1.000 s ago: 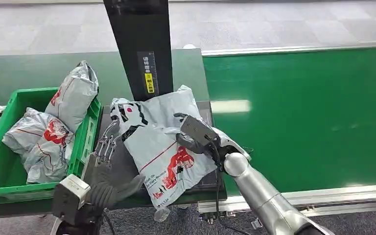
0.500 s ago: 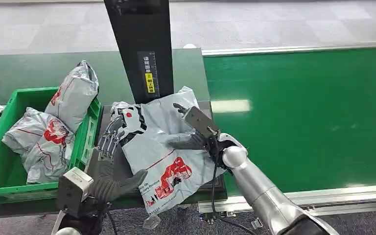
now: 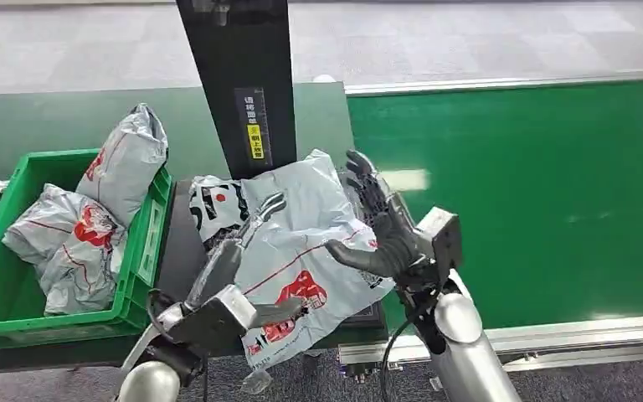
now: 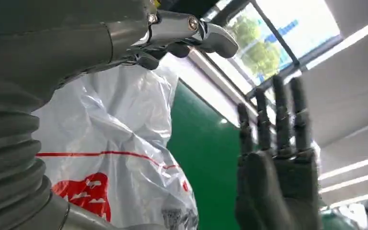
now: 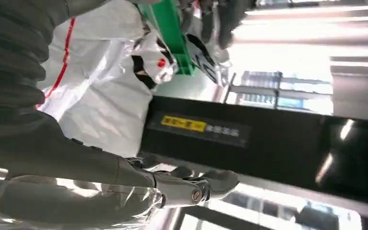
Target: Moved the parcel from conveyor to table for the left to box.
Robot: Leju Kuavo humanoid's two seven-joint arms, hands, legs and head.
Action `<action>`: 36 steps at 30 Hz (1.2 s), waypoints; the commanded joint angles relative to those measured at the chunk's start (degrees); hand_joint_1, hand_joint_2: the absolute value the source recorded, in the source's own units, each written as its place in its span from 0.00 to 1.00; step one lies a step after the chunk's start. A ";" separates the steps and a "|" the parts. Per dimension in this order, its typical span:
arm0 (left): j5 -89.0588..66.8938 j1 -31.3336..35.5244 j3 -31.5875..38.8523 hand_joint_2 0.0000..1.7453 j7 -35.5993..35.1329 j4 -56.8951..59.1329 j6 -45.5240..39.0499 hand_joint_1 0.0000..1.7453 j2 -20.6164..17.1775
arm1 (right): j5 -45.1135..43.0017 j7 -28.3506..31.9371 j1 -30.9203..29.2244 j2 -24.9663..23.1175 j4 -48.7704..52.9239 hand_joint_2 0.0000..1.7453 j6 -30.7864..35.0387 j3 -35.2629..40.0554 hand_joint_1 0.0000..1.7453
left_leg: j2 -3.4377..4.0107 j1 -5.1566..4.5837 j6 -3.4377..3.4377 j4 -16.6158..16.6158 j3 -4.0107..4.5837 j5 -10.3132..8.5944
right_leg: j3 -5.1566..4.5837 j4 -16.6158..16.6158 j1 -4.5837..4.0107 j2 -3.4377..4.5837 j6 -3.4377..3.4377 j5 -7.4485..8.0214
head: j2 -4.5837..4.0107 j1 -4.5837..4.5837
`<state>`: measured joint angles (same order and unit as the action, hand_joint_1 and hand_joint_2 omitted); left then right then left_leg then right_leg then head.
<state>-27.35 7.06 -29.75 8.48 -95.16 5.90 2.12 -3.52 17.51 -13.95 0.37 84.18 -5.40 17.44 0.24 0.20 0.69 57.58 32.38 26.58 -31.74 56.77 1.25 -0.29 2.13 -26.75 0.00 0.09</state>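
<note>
Since the earlier frames, both hands have changed place: the right hand (image 3: 385, 226) has lifted off the parcel (image 3: 297, 251) and now stands at its conveyor-side edge, fingers spread and pointing up, while the left hand (image 3: 234, 260) has come in over the parcel from the crate side.

Head view: the parcel, a grey mailer bag with red and black print, lies on the dark table (image 3: 180, 243) between the green crate (image 3: 138, 268) and the green conveyor (image 3: 519, 201), its near corner hanging past the table's front edge. The left hand lies across the bag with fingers stretched flat; whether they press on it or hover just above cannot be told. The crate already holds several similar bags.

Left wrist view: the parcel (image 4: 120, 158) sits close beneath the left hand (image 4: 52, 62), whose fingers extend straight with nothing clasped. The right hand (image 4: 278, 167) stands opposite, wide and holding nothing.

Right wrist view: the right hand (image 5: 76, 158) is spread, nothing enclosed; the parcel (image 5: 110, 86) lies beyond it, with the crate (image 5: 170, 28) further on.

Status (judged): transfer from conveyor to table appears complete, with the right hand released. Remaining: the left hand must take hold of the parcel and carry it into the crate.
</note>
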 commanded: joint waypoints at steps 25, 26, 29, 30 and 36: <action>-16.76 26.67 -17.83 1.00 -4.66 42.23 4.81 0.00 -8.24 | 10.24 10.71 18.59 -2.47 28.64 1.00 -2.33 -5.16 0.00 | 0.00 0.02 -0.08 -0.13 -0.15 -0.11 | 0.07 -0.02 -0.03 0.01 -0.16 0.06 | 0.00 -0.02; -16.86 25.92 -18.34 1.00 -4.62 43.98 5.54 0.00 -8.18 | 10.18 10.79 18.62 -2.43 28.52 1.00 -2.37 -5.11 0.00 | 0.01 0.03 -0.09 -0.16 -0.18 -0.12 | 0.10 -0.06 -0.04 0.00 -0.19 0.06 | 0.00 -0.02; -17.07 24.19 -19.71 1.00 -3.44 50.09 4.61 0.00 -7.02 | 9.92 11.01 18.17 -2.51 28.03 1.00 -2.27 -4.92 0.00 | 0.10 0.03 -0.10 -0.28 -0.30 -0.13 | 0.20 -0.17 -0.04 0.11 -0.23 0.10 | 0.00 -0.02; -17.06 23.29 -20.53 1.00 -3.11 51.97 4.56 0.00 -6.60 | 9.84 10.97 17.91 -2.57 27.82 1.00 -2.16 -4.80 0.00 | 0.10 0.05 -0.12 -0.33 -0.33 -0.15 | 0.22 -0.21 -0.06 0.11 -0.26 0.12 | 0.00 -0.04; -17.08 21.56 -22.46 1.00 -1.45 58.16 3.14 0.00 -3.58 | 9.68 10.05 16.86 -2.38 27.48 1.00 -0.99 -4.27 0.00 | 0.16 0.04 -0.12 -0.43 -0.40 -0.19 | 0.28 -0.32 -0.05 0.19 -0.30 0.19 | 0.00 -0.07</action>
<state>-44.15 30.81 -46.19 6.19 -52.52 9.07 -4.74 6.56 28.48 4.12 -1.70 113.26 -7.52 12.41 0.22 0.20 0.66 57.55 32.30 26.51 -31.65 56.82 1.25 -0.36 2.06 -26.74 0.00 0.02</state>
